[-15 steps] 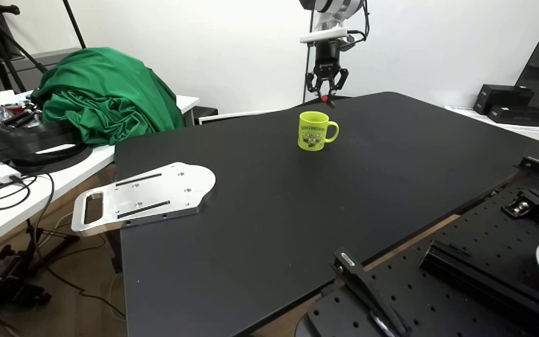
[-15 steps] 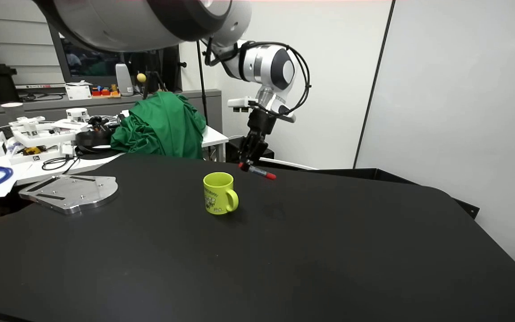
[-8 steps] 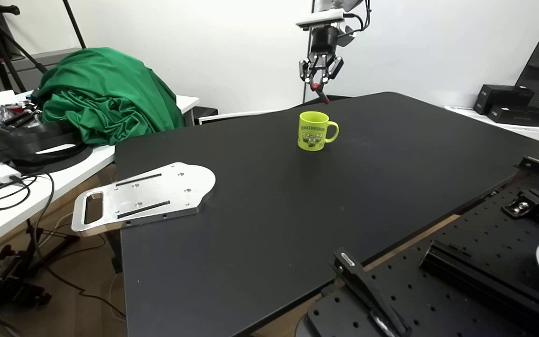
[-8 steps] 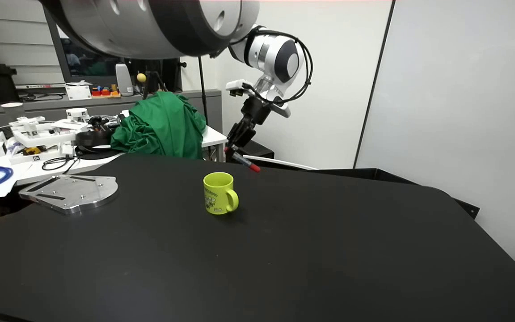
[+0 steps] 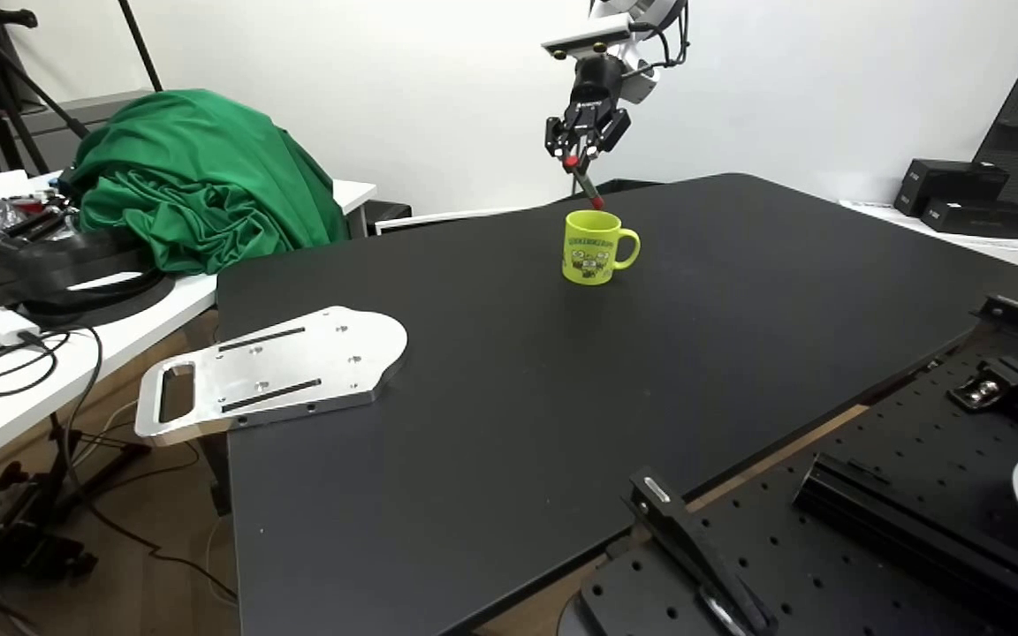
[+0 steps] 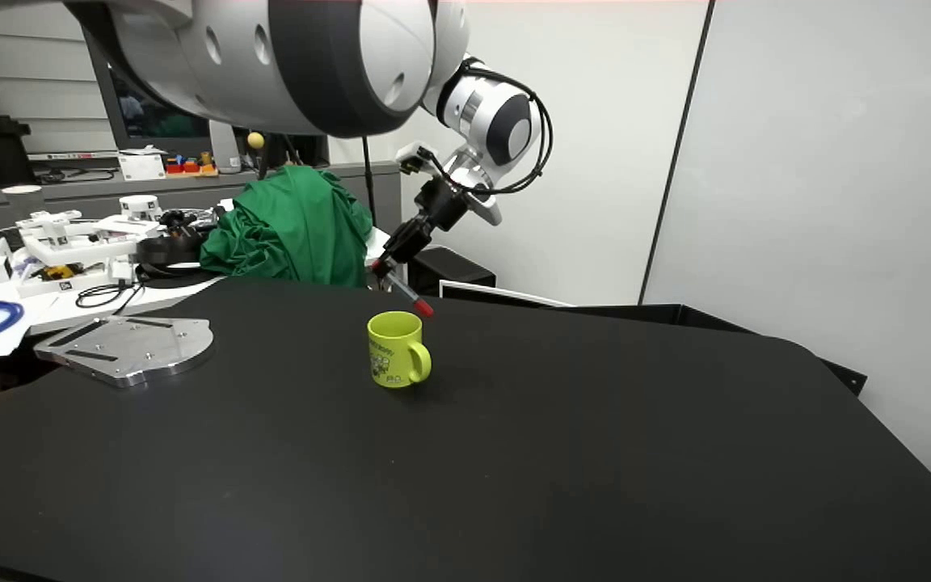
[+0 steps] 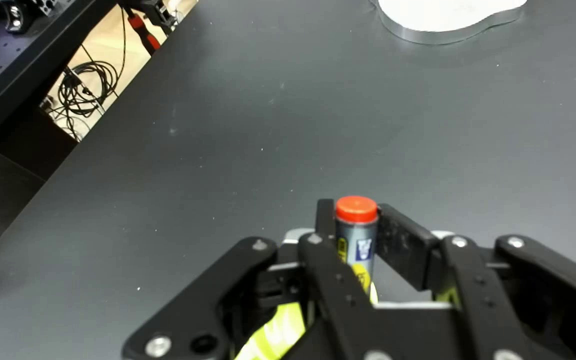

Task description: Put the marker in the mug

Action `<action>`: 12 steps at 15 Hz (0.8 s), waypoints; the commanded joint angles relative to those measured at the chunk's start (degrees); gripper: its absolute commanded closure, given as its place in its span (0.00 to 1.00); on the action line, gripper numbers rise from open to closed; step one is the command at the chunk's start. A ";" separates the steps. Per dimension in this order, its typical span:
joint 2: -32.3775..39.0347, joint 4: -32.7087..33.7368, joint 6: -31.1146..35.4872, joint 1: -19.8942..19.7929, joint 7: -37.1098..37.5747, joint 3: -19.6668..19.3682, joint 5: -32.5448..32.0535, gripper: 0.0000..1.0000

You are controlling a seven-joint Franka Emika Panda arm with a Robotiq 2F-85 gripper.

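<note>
The yellow-green mug (image 5: 588, 252) stands upright on the black table, handle to the right in both exterior views (image 6: 389, 356). In the wrist view the mug (image 7: 275, 332) shows only in part behind the gripper's linkage. My gripper (image 5: 576, 157) is shut on the marker (image 5: 587, 184), a grey marker with red ends, near its upper end. The marker (image 6: 402, 286) hangs tilted, its lower red end just above and beyond the mug's rim. In the wrist view the marker (image 7: 360, 240) sits between the fingertips (image 7: 353, 215); its lower end is hidden.
A silver metal plate (image 5: 297, 358) lies at the table's left edge, also in the wrist view (image 7: 443, 22). A green cloth heap (image 6: 296, 230) sits on a white side table. A black perforated bench (image 5: 792, 565) borders the near right side.
My gripper has moved left in both exterior views and tilted further, carrying the marker with it. The marker points more steeply down and its lower end is closer to the mug. The mug has not moved.
</note>
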 commanded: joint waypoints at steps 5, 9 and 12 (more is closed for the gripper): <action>2.01 7.49 -3.35 -0.14 6.20 2.83 1.04 0.94; 1.76 6.30 -3.87 -0.48 7.98 2.91 1.76 0.94; 2.72 6.08 -3.55 -0.84 8.65 2.88 1.87 0.94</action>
